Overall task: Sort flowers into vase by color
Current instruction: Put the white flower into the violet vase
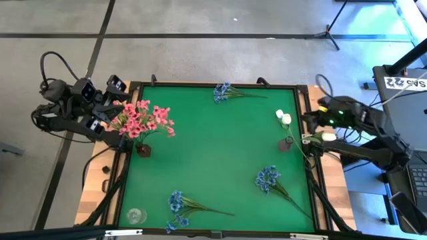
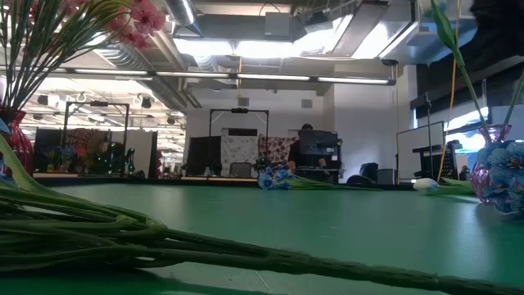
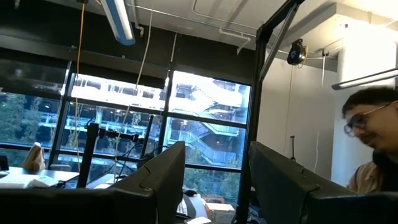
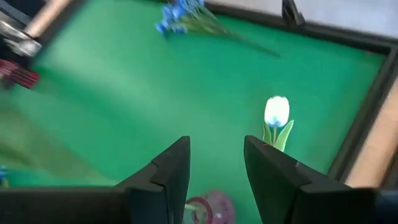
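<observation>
My right gripper (image 4: pixel 216 143) hangs open at the table's right edge, tilted down over a pink glass vase (image 4: pixel 211 209), and touches nothing. The vase (image 1: pixel 285 144) holds a tall white flower whose bud (image 1: pixel 328 136) rises beside that arm. One white bud lies low just beyond the vase, seen in the right wrist view. Pink flowers (image 1: pixel 143 120) stand in a dark red vase (image 1: pixel 143 151) at the left. Blue flowers (image 1: pixel 223 92), (image 1: pixel 267 179), (image 1: pixel 177 203) lie on the green mat. My left gripper (image 3: pixel 216 149) is open, pointing up into the room.
A small clear glass (image 1: pixel 135 215) stands at the mat's near left corner. A raised dark frame (image 1: pixel 312 187) borders the mat. My left arm (image 1: pixel 80 110) waits off the left edge beside the pink flowers. A person (image 3: pixel 373 143) shows in the room behind.
</observation>
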### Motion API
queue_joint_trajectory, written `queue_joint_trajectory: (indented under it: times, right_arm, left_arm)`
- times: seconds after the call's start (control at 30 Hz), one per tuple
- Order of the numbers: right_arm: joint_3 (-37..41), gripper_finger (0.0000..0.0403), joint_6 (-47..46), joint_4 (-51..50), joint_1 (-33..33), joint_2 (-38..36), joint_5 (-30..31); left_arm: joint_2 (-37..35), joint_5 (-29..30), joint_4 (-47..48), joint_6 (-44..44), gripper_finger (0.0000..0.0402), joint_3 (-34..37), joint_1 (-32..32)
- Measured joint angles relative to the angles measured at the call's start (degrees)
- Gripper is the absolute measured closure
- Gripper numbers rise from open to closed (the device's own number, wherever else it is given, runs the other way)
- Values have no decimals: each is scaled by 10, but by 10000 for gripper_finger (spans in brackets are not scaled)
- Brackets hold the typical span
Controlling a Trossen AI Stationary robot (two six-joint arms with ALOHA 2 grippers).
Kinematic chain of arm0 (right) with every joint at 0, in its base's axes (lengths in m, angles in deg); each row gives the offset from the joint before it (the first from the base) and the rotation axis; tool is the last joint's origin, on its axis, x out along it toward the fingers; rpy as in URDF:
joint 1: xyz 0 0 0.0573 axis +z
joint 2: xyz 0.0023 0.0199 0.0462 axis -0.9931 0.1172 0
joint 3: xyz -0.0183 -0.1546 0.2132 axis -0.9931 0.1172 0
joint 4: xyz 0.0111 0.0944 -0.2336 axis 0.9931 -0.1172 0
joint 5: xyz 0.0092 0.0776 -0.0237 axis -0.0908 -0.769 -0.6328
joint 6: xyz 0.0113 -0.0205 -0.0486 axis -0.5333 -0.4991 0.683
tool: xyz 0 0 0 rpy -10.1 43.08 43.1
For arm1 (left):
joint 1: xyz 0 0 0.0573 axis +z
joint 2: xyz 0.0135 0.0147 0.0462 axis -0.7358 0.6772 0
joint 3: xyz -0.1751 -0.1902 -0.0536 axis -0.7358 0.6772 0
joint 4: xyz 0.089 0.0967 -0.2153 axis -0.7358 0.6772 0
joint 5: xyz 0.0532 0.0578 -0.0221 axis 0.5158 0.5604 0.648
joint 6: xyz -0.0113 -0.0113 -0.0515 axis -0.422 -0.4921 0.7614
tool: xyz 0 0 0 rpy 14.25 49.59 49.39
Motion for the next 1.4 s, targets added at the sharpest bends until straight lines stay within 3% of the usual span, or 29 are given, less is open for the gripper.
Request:
queue_joint_trajectory:
  times: [0.27,0.4,0.73,0.83,0.93,1.17,1.4]
  right_arm:
    - [-79,251,-34,-2,-18,177,41]
    - [-131,251,-38,-7,-75,252,0]
    - [-256,251,-20,-11,-236,406,-112]
    - [-255,251,26,-42,-293,464,-152]
    - [-255,251,80,-75,-320,518,-141]
    - [-219,251,128,-80,-305,599,-118]
    - [-85,237,142,-21,-253,611,-118]
  left_arm:
    - [0,0,-1,50,227,0,0]
    - [-4,0,1,113,227,0,0]
    - [-4,0,2,120,227,0,0]
    - [-4,0,3,119,227,0,0]
    - [-4,0,3,112,227,0,0]
    - [-4,0,8,107,227,0,0]
    - [-4,0,31,107,227,0,0]
